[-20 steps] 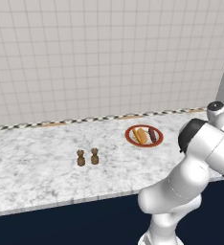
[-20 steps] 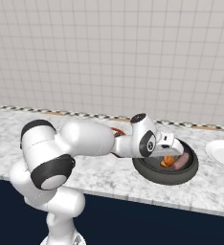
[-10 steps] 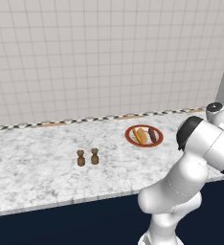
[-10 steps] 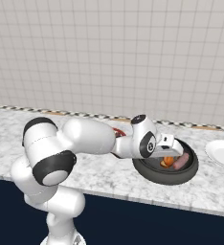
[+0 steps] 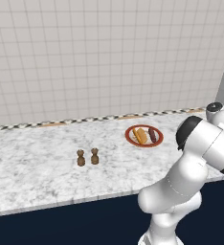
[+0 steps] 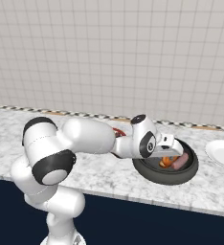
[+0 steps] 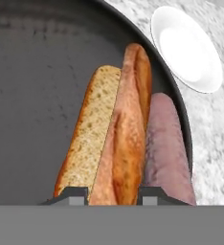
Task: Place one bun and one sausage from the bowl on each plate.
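Low over the dark bowl (image 6: 154, 175) hangs my gripper (image 6: 171, 154), jaws pointing down into it. In the hand view the bowl (image 7: 37, 95) holds an orange-tan bun (image 7: 123, 134) with a pale cut face, and a pinkish-brown sausage (image 7: 164, 143) lies against its right side. My gripper (image 7: 113, 194) is shut on the bun, one fingertip on each flank. The pale white plate (image 7: 185, 48) lies bare beyond the bowl, to its right (image 6: 222, 152). The red-rimmed plate (image 5: 129, 136) carries a bun (image 5: 140, 136) and a sausage (image 5: 152, 134).
Two small brown shakers (image 5: 87, 157) stand on the marble counter left of the red-rimmed plate. A tiled wall runs close behind the counter. The bowl sits near the counter's front edge, with the arm stretched low across the counter to it.
The jaws have closed from wide open onto the bun. The arm and the things on the counter have stayed put.
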Available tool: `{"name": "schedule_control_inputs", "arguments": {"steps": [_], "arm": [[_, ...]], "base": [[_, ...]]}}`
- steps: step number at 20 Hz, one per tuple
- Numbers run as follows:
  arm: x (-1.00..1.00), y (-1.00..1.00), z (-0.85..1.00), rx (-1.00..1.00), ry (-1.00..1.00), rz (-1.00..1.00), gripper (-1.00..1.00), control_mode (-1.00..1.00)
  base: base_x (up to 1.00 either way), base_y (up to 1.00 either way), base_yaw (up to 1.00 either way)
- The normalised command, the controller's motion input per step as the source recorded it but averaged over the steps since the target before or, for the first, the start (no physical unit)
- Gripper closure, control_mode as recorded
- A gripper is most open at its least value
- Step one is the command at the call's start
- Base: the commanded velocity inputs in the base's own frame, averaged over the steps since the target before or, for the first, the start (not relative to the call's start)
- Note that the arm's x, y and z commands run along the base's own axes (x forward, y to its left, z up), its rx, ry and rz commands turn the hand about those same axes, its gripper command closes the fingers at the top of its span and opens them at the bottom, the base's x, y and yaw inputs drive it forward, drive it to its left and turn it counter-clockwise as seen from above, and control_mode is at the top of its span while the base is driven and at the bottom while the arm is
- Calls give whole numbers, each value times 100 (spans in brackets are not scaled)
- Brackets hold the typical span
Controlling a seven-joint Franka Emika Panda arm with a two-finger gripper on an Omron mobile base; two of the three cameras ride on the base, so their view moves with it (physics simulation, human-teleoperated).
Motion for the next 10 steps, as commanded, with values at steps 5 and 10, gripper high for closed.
{"name": "schedule_control_inputs", "arguments": {"steps": [5,10], "arm": [[0,0,0,0,0,0,100,-100],[-10,0,9,2,0,-1,100,-100]], "base": [[0,0,0],[0,0,0]]}}
